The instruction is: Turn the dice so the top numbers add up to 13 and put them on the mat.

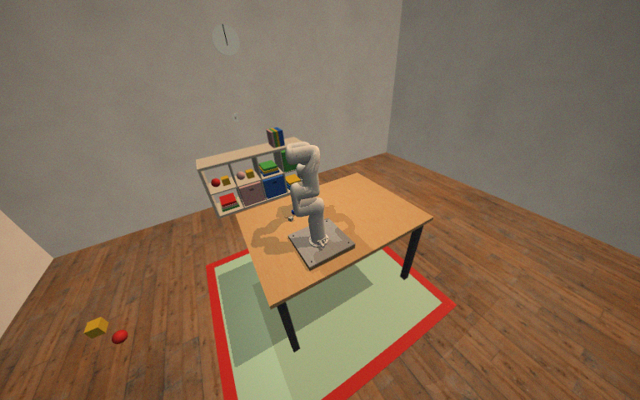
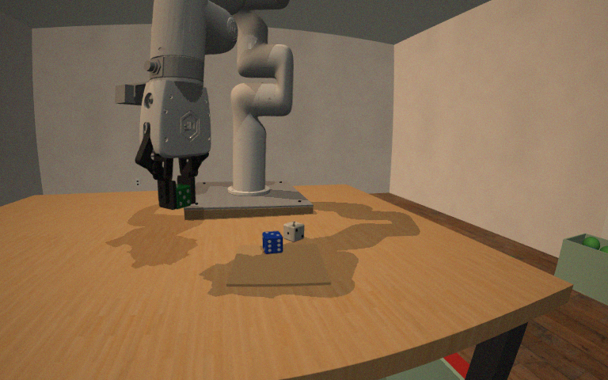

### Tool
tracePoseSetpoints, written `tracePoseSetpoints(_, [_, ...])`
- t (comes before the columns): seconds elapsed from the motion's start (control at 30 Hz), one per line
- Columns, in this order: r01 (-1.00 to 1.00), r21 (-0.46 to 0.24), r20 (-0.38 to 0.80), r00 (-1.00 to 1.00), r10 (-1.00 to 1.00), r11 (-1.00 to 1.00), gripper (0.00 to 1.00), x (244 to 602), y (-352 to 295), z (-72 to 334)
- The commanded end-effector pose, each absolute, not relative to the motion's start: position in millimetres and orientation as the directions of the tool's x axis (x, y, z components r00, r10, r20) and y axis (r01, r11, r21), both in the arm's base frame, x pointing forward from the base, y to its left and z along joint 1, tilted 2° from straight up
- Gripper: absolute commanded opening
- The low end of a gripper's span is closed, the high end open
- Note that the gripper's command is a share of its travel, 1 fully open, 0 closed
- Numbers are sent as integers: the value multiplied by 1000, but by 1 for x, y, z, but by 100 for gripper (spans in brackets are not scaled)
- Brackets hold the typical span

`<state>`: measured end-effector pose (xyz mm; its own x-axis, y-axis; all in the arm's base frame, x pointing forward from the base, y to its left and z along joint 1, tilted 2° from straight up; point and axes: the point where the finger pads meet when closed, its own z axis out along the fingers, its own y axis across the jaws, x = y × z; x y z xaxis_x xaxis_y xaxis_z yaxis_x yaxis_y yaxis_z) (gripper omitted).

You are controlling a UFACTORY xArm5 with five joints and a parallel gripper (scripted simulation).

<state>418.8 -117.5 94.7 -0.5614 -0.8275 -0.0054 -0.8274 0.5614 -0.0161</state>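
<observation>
Green die [image 2: 184,195] is riding clamped between the fingers of the gripper [image 2: 176,197], hanging above the table [image 2: 85,301]. Blue die [image 2: 272,241] and white die [image 2: 294,231] are sitting by the mat's [image 2: 279,271] far edge, white one off it.

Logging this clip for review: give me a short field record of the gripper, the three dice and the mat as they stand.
gripper: shut on the green die, gripper lifted above the table
blue die: flat at the mat's far edge, whether fully on it cannot be told
white die: on the table just beyond the mat
mat: thin tan sheet, no die in its middle
top faces: unreadable
</observation>
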Motion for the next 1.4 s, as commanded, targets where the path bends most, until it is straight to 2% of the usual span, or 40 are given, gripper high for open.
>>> tracePoseSetpoints(0.0, [-747,-18,-9,-665,-747,665,27,422,-118,95])
tracePoseSetpoints(0.33, [-493,-14,-14,-870,-493,870,27,429,-117,92])
tracePoseSetpoints(0.5, [-303,-11,-17,-953,-303,953,27,433,-116,91])
tracePoseSetpoints(0.6, [-272,-10,-17,-962,-272,962,27,433,-116,90])
tracePoseSetpoints(0.67, [-145,-8,-19,-989,-146,989,27,436,-116,89])
tracePoseSetpoints(1.03, [191,-1,-21,-981,191,982,27,442,-115,86])
tracePoseSetpoints(1.37, [241,0,-22,-970,241,970,27,443,-114,86])
